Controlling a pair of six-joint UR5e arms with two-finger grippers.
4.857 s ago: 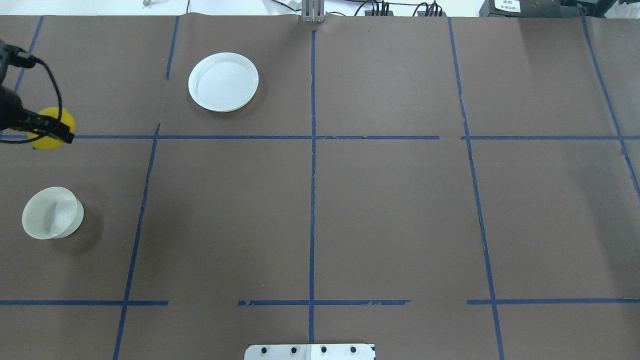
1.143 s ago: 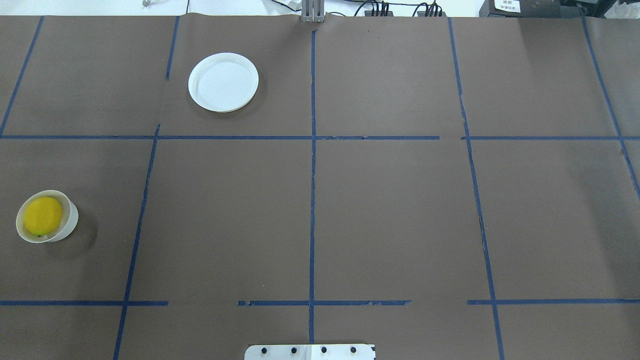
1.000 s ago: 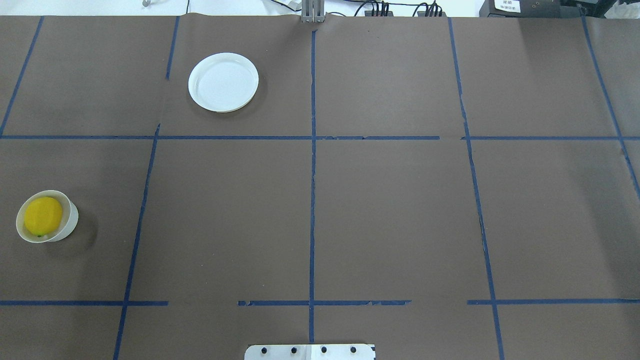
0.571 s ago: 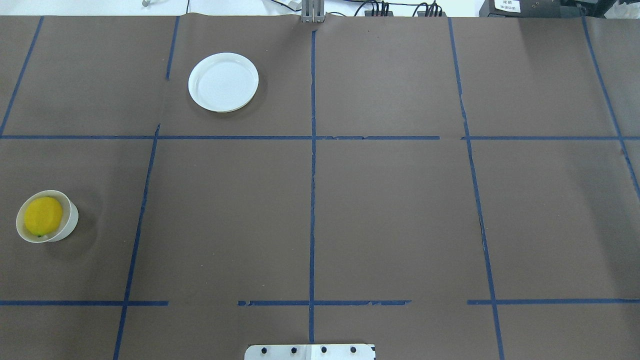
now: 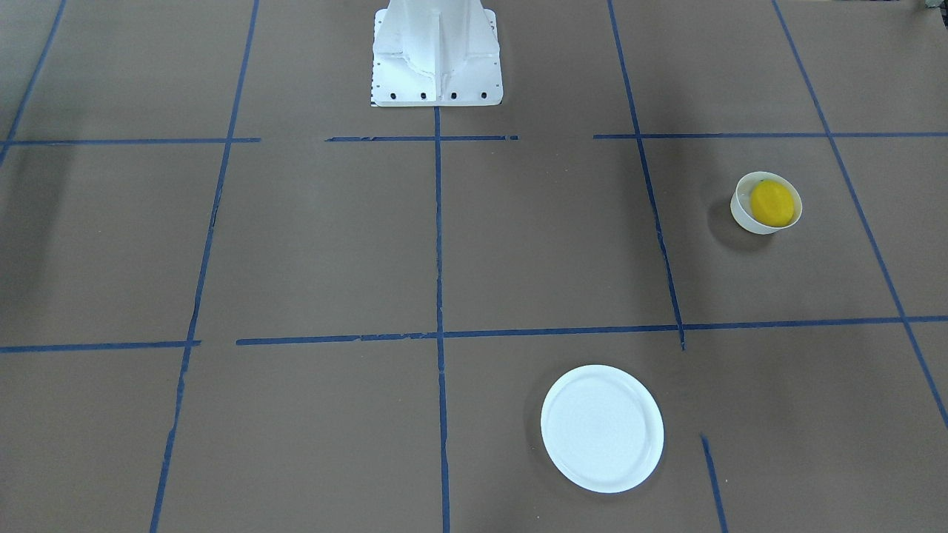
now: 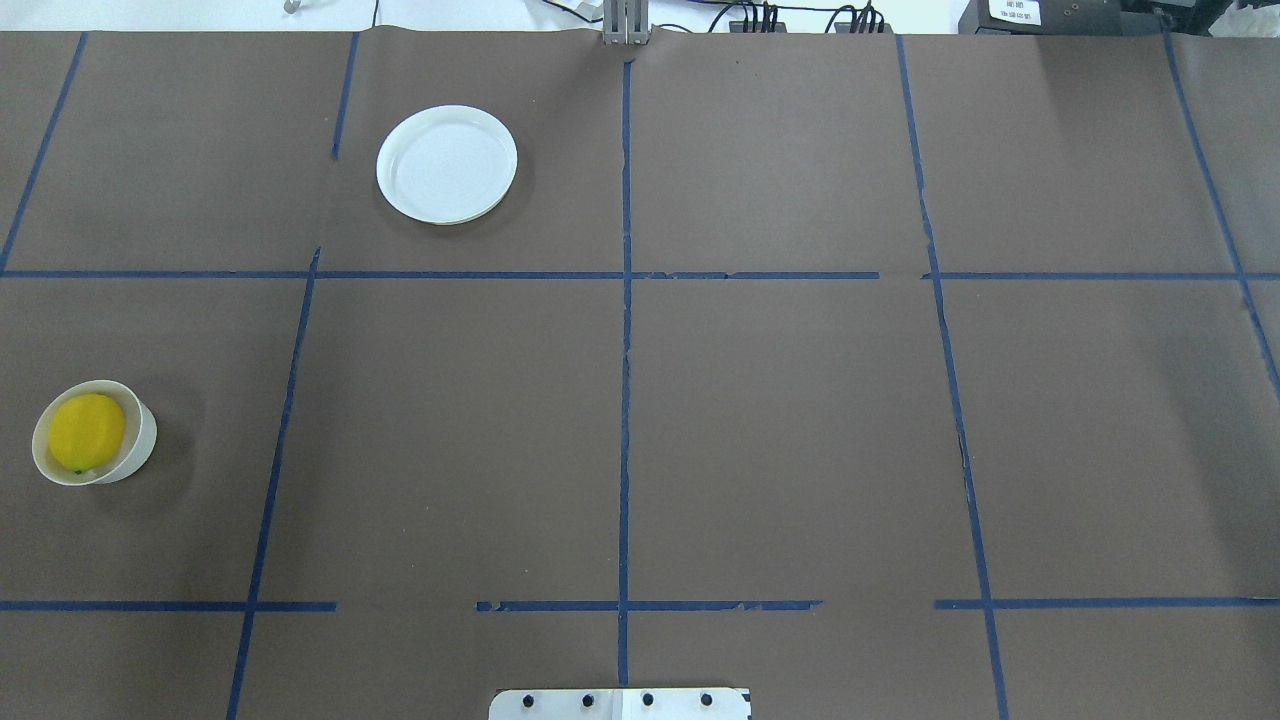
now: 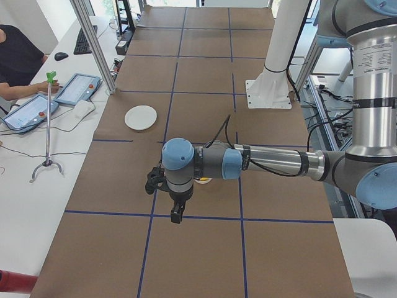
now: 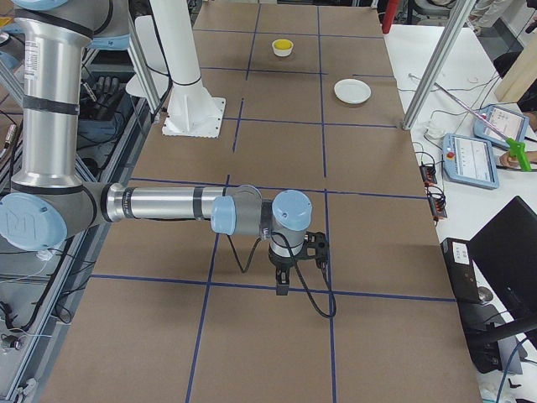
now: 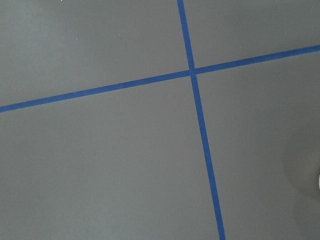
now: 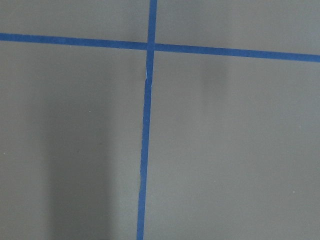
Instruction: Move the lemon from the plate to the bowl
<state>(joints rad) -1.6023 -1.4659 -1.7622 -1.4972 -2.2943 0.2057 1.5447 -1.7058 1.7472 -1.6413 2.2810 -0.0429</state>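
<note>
You have the lemon [image 6: 88, 432] lying inside the bowl [image 6: 146, 440], where it fills most of the opening. The plate [image 6: 447, 164] sits well apart from the bowl, farther from the robot and toward the table's middle, with nothing on it. I judge the placing step done, so the task reads as complete and only parking the arms is in hand.

The left gripper [image 7: 176, 217] hangs above the brown paper near the bowl, on the side toward the table's end. The right gripper [image 8: 282, 290] hangs far from the bowl, toward the opposite end. Only the side cameras show them, so you cannot tell how far either pair of jaws stands open, but both hold nothing.

Nothing more is needed on the lemon. If you move the left arm, take it up and away from the bowl — it looks light, and a brush from wrist or cable could tip it.
</note>
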